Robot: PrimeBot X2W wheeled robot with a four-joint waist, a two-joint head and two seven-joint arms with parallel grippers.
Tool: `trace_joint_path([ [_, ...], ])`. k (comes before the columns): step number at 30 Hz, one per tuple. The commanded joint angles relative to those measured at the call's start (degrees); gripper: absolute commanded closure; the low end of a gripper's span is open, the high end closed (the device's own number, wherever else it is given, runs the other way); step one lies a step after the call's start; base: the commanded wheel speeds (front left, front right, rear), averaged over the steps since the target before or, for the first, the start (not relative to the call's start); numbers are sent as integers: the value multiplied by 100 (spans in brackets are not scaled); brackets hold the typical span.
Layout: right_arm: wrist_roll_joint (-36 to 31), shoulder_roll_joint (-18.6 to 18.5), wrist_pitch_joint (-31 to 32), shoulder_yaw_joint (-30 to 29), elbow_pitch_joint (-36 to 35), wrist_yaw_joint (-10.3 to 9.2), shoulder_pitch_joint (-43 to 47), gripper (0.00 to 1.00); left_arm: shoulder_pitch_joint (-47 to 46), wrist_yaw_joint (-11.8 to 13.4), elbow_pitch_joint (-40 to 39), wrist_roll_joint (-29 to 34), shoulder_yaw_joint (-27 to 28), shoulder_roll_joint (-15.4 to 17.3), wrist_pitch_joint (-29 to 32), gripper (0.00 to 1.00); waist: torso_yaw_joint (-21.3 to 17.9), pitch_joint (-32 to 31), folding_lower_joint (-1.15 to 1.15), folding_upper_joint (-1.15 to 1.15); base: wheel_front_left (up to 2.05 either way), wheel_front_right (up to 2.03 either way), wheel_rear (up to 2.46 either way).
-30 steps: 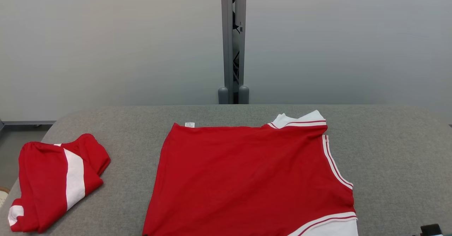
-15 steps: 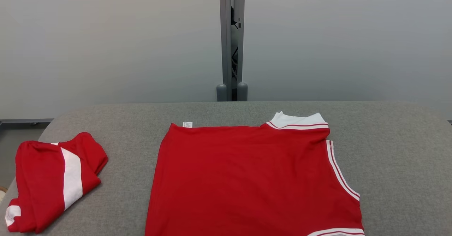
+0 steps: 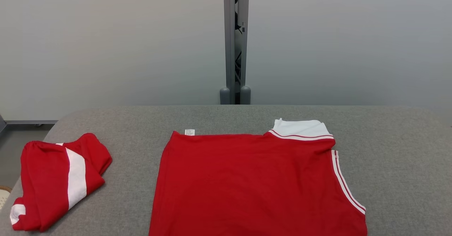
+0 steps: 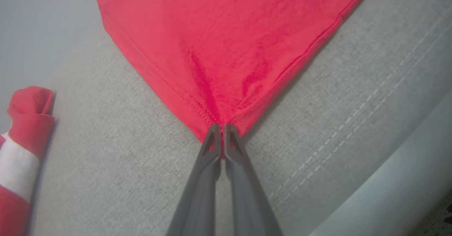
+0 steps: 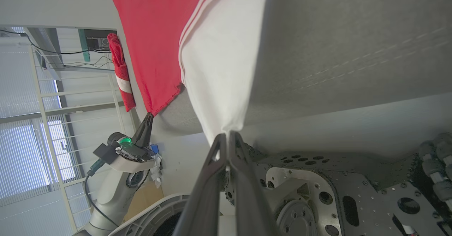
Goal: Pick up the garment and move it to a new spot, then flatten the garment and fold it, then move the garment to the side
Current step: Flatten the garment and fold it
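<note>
The left gripper (image 4: 221, 126) is clamped shut on a red hem corner of the garment (image 3: 254, 183), and the right gripper (image 5: 226, 135) is pinched closed on a white corner of the same garment. The garment lies spread across the middle of a grey padded table (image 3: 399, 151). Its white collar (image 3: 300, 128) sits at the far right, and its near edge runs toward the robot.

This looks like the flattening step: both near corners are held and the cloth is drawn taut. The fold comes next. It would call for both corners to rise together and travel toward the far edge, kept level so the cloth does not skew.

The head view gives the layout. The red body lies mostly smooth, with a small white label (image 3: 189, 132) at its far left corner. A second red-and-white bundle (image 3: 53, 183) sits well apart at the table's left end.

The wrist views give the grips. The left wrist view shows creases fanning out from the pinched corner. The right wrist view shows the white cloth pulled past the table's near edge down to the fingers, and, across the way, the other arm holding its red corner.
</note>
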Motion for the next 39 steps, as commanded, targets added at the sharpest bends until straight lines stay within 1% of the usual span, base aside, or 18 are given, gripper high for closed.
trace_joint_path([
  [1, 113, -85, -117, 107, -52, 0, -66, 100, 79, 41, -35, 50, -54, 99, -20, 100, 24, -5, 0, 0, 0, 0, 0],
  [5, 248, -188, -285, 319, -210, 0, -145, 100, 201, 81, -92, -18, -80, 149, -19, 100, 30, -7, 0, 0, 0, 0, 0],
  [9, 342, -280, -419, 541, -322, 0, -268, 100, 237, 69, -125, -56, -139, 189, -19, 100, 29, -4, 0, 0, 0, 0, 0],
  [12, 383, -303, -499, 604, -364, 0, -367, 100, 245, 58, -166, -62, -180, 198, -19, 100, 23, 2, 0, 0, 0, 0, 0],
  [20, 404, -341, -790, 832, -437, 0, -760, 100, 110, 196, -365, -126, -191, 218, -20, 100, 12, 52, 0, 0, 0, 0, 0],
  [31, 495, -350, -1154, 886, -373, 0, -1264, 100, -61, 356, -641, -332, -46, 274, -20, 100, 32, 100, 0, 0, 0, 0, 0],
  [34, 543, -306, -1258, 853, -352, 0, -1353, 100, -95, 388, -688, -390, -12, 277, -20, 100, 50, 124, 0, 0, 0, 0, 0],
  [39, 697, -199, -1332, 721, -283, 0, -1483, 100, -267, 519, -680, -463, 78, 218, -20, 100, 56, 196, 0, 0, 0, 0, 0],
])
